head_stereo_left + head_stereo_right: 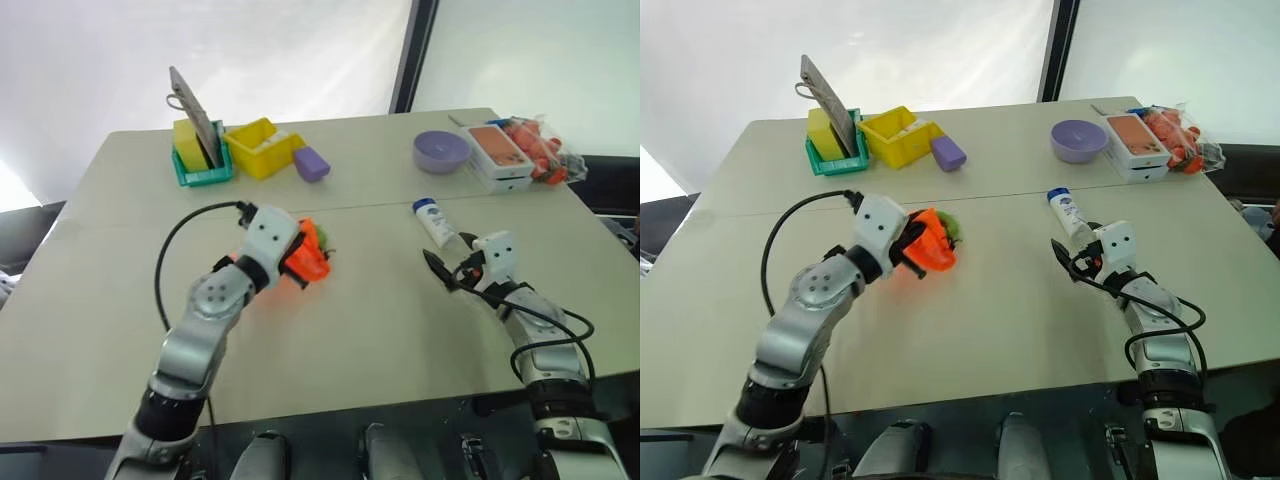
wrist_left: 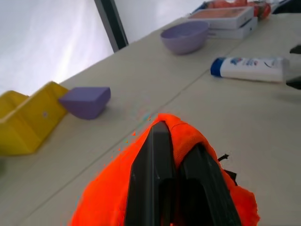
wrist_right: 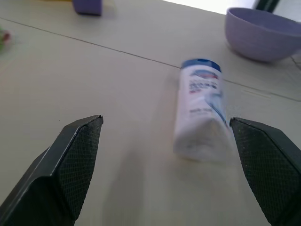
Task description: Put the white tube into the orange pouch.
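Lying flat on the table [image 1: 380, 330], the white tube [image 1: 435, 222] sits right of centre in the left eye view, with its blue cap toward the upper left and its crimped end toward the lower right. Its long axis runs almost straight away from the right gripper [image 1: 452, 262], which hangs just below the crimped end, near it but not touching. The jaws of this gripper are spread wide and hold nothing. In the right wrist view the tube [image 3: 200, 113] lies between the two black fingers [image 3: 75, 155], closer to the right one. The right arm is clearly the nearer one, so the coming move is probably a short advance along the tube's axis.

Left of centre, well apart from the tube, the left gripper [image 1: 305, 255] is clenched on the orange pouch [image 1: 308, 257].
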`<move>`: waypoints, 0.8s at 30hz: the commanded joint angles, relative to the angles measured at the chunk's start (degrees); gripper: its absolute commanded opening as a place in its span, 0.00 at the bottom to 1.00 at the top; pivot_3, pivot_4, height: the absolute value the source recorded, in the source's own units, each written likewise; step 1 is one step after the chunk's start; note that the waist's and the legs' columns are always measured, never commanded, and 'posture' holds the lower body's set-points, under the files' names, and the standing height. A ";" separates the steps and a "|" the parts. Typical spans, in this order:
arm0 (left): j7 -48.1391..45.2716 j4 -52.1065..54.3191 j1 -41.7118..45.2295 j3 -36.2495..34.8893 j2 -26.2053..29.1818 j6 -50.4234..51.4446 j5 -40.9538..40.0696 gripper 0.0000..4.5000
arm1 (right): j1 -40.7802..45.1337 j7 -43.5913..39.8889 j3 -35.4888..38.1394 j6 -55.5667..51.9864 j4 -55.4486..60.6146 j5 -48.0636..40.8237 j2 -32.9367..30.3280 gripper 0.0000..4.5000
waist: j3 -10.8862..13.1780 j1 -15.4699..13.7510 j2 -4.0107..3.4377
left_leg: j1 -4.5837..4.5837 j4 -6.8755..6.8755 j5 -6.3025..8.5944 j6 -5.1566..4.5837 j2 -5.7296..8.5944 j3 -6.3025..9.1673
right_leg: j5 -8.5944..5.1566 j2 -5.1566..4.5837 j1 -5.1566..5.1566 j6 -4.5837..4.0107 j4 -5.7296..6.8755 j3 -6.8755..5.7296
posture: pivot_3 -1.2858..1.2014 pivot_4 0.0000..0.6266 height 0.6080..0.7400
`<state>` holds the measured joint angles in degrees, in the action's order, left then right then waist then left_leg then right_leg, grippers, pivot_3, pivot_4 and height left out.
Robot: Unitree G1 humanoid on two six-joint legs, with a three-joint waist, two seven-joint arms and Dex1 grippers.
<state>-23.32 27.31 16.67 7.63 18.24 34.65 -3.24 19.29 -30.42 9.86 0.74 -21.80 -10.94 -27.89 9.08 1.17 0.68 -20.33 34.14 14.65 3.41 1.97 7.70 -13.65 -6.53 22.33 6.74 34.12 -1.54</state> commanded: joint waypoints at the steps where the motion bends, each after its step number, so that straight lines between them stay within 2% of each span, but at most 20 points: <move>1: -3.29 4.71 -5.46 -4.97 4.68 0.21 -2.54 0.01 | 4.95 3.08 0.36 -1.41 -4.79 1.51 -0.12 1.00 | 0.01 -0.02 -0.05 | 0.03 0.02 0.00 0.00 -0.01 -0.01 | 0.02 0.02 0.02 -0.05 0.01 0.03 | 0.52 0.24 1.00; 7: -6.35 6.08 -13.54 -7.72 8.74 -1.36 -5.48 0.01 | 11.96 5.81 1.12 -1.69 -14.43 1.53 0.57 1.00 | 0.03 -0.75 -0.02 | -0.06 0.10 -0.01 -0.01 0.03 0.01 | 0.02 0.00 -0.03 -0.48 -0.08 0.08 | 0.52 0.24 1.00; 13: -4.35 5.03 -13.62 -6.04 7.10 -2.11 -4.98 0.01 | 18.43 6.64 1.88 -0.88 -23.14 0.69 1.83 1.00 | 0.03 -0.35 -0.03 | -0.05 0.09 -0.01 -0.01 0.04 0.01 | 0.06 -0.02 -0.03 -0.54 -0.08 0.09 | 0.52 0.24 1.00; 19: -3.01 4.30 -13.13 -5.13 5.93 -2.53 -4.52 0.01 | 21.30 7.29 2.93 1.21 -28.55 0.04 2.55 1.00 | 0.03 -0.28 -0.04 | -0.04 0.07 -0.01 -0.01 0.04 0.01 | 0.08 -0.01 -0.03 -0.52 -0.07 0.09 | 0.52 0.24 1.00; 22: -2.53 3.80 -13.01 -4.83 5.53 -2.84 -4.49 0.00 | 21.68 6.76 3.30 2.69 -29.55 -0.34 3.07 0.81 | 0.03 -0.28 -0.04 | -0.03 0.08 -0.01 -0.01 0.04 0.01 | 0.09 -0.01 -0.04 -0.50 -0.07 0.10 | 0.52 0.24 1.00; 24: -2.33 3.60 -13.09 -4.71 5.36 -3.02 -4.56 0.00 | 21.61 6.36 3.40 2.82 -29.39 -0.59 3.41 0.58 | 0.03 -0.23 -0.04 | -0.03 0.08 -0.01 -0.01 0.04 0.01 | 0.10 -0.01 -0.04 -0.49 -0.07 0.10 | 0.52 0.24 1.00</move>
<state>-25.93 29.69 2.95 2.85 23.55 33.05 -7.98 39.28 -23.70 11.96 2.11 -51.98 -10.41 -24.26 9.11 0.93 0.64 -20.37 34.21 14.63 3.40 2.01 7.71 -13.53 -6.54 22.30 6.29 34.06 -1.44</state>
